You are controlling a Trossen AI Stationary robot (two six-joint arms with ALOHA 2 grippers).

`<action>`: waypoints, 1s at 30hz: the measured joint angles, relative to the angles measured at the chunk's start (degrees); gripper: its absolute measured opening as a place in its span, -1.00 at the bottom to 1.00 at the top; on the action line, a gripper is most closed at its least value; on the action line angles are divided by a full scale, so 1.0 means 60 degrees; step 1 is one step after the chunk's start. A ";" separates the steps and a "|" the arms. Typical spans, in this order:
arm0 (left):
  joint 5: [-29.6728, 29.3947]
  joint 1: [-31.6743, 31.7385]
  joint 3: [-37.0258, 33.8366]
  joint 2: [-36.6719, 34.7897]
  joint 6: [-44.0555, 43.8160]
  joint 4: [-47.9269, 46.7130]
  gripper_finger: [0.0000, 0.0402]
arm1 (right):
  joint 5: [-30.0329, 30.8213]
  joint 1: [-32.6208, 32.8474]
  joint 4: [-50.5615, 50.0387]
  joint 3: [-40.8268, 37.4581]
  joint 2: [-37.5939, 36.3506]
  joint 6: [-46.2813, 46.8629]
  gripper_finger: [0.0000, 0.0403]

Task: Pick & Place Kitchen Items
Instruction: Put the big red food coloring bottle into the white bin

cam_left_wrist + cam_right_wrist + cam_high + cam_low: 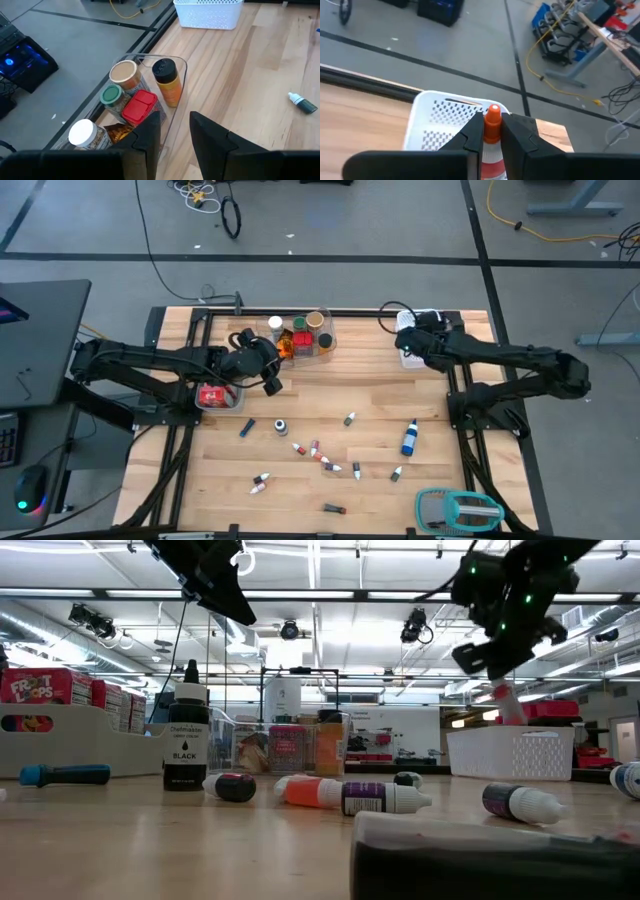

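Pale wood planks of the table point(370, 480) carry the near clutter: small vials point(325, 460) scattered across the front half, a blue bottle point(409, 438) to the right of them, and a teal-and-grey gadget point(458, 509) at the front right corner. A bare strip of wood runs between this scatter and the containers at the back.

Left gripper point(175, 135) hangs above the clear tray point(177, 95), close to its near wall; fingers slightly parted, nothing between them. The tray holds short jars point(125, 75), a red box point(137, 106) and an orange packet point(167, 82), and sits tight to the table's far edge.

Right gripper point(492, 131) hovers over the white mesh basket point(437, 120) at the back right corner, clamped on an orange-capped bottle point(493, 116). Beyond that edge, open floor.
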 joint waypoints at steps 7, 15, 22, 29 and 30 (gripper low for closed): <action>0.0000 -0.0004 0.0000 0.0000 0.0122 -0.0001 -0.43 | -0.0826 -0.1005 0.4404 -0.1588 0.0000 -0.2158 -0.77; 0.0007 -0.0007 0.0000 0.0000 0.0125 0.0000 -0.43 | -0.2616 -0.1927 0.8721 -0.3682 0.0000 -0.2919 -0.77; 0.0039 -0.0002 0.0000 0.0000 0.0209 0.0137 -0.43 | -0.4321 -0.2129 1.3133 -0.5165 0.0015 -0.4419 -0.77; 0.0303 -0.0007 0.0007 0.0000 0.0313 0.0626 -0.43 | -0.4529 -0.2135 1.3312 -0.5279 0.0616 -0.4661 -0.77; 0.0348 -0.0007 0.0007 0.0002 0.0374 0.0641 -0.43 | -0.4776 -0.2123 1.3391 -0.5279 0.0729 -0.4566 -0.77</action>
